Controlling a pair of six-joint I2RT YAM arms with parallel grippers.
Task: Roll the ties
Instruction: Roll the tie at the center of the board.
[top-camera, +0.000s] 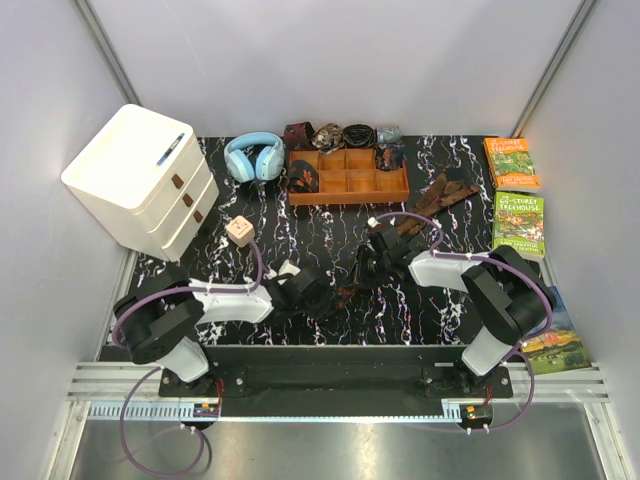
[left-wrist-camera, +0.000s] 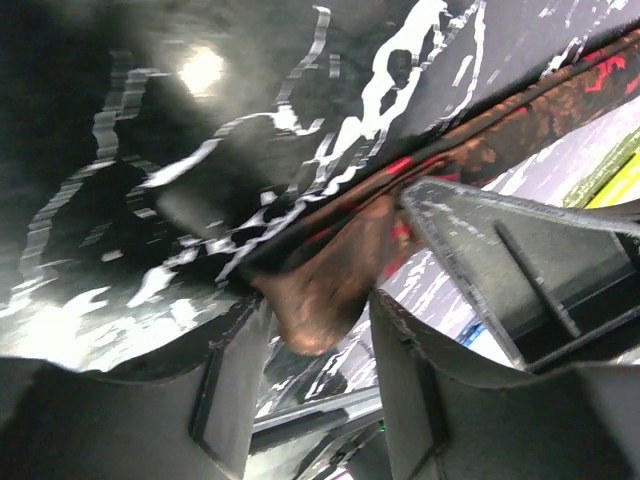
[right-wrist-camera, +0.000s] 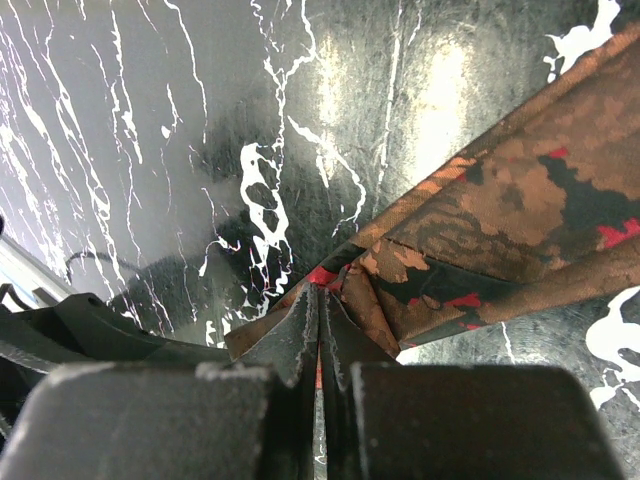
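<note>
A dark brown tie with a reddish-tan pattern (top-camera: 345, 294) lies on the black marbled table between my two grippers. My left gripper (top-camera: 322, 291) is closed partway on the tie's bunched, folded end (left-wrist-camera: 312, 300), which sits between its fingertips (left-wrist-camera: 235, 380). The tie's strip (left-wrist-camera: 520, 130) runs up to the right. My right gripper (top-camera: 364, 264) is shut on the tie, its fingertips (right-wrist-camera: 300, 330) pinching a folded edge, and the fabric (right-wrist-camera: 500, 200) spreads out to the right. The rest of the tie lies folded right of the wooden tray (top-camera: 398, 189).
The tray holds rolled items in some compartments, with more rolls behind it (top-camera: 345, 133). Blue headphones (top-camera: 253, 157), a white drawer unit (top-camera: 140, 180) and a pink cube (top-camera: 239, 231) are on the left. Books (top-camera: 517, 220) lie along the right edge.
</note>
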